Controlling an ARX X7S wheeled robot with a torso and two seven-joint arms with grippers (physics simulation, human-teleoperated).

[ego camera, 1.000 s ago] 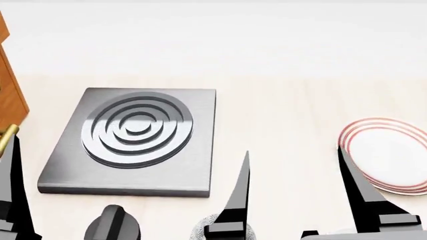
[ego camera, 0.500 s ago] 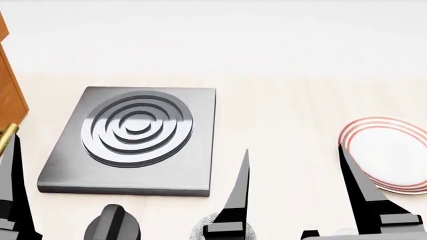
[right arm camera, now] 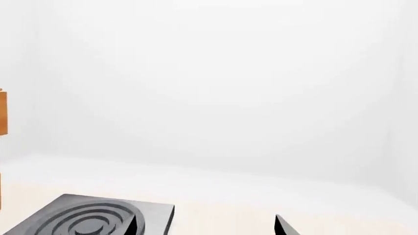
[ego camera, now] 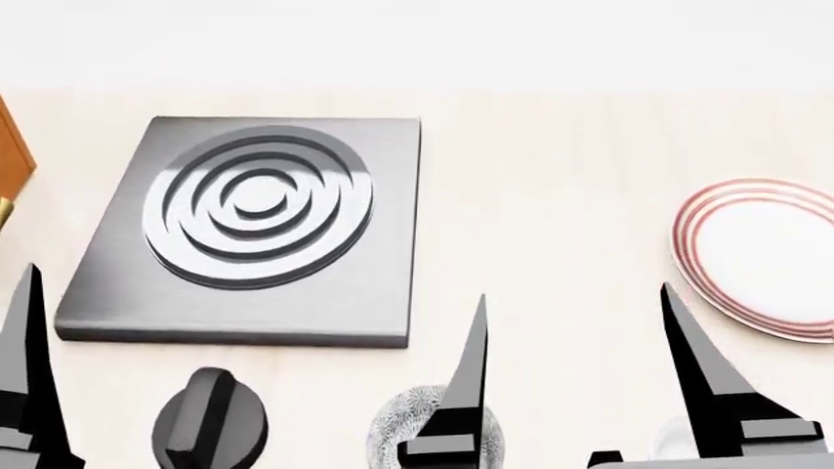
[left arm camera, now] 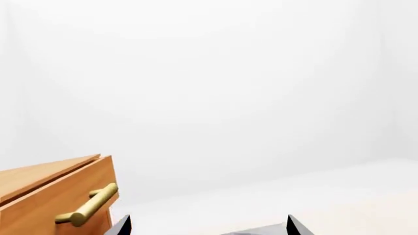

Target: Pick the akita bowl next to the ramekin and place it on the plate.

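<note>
**Both grippers spread and empty above the counter; akita bowl at near edge**

Head view: right gripper (ego camera: 573,366) held with its two dark fingers wide apart, nothing between them. The akita bowl (ego camera: 397,425) sits on the pale counter (ego camera: 548,195) at the bottom edge of view, partly hidden behind the right gripper's inner finger; only part of its speckled rim shows. The plate (ego camera: 769,256) lies well apart, far right, cut by the frame edge. A faint pale object low right, behind the other finger, is too hidden to identify.

Left gripper (left arm camera: 205,226): fingertips apart in its wrist view, holding nothing.

Grey hob plate (ego camera: 248,230) sits left of centre; black knob (ego camera: 209,425) near it. Wooden drawer (left arm camera: 56,200) with brass handle far left.
</note>
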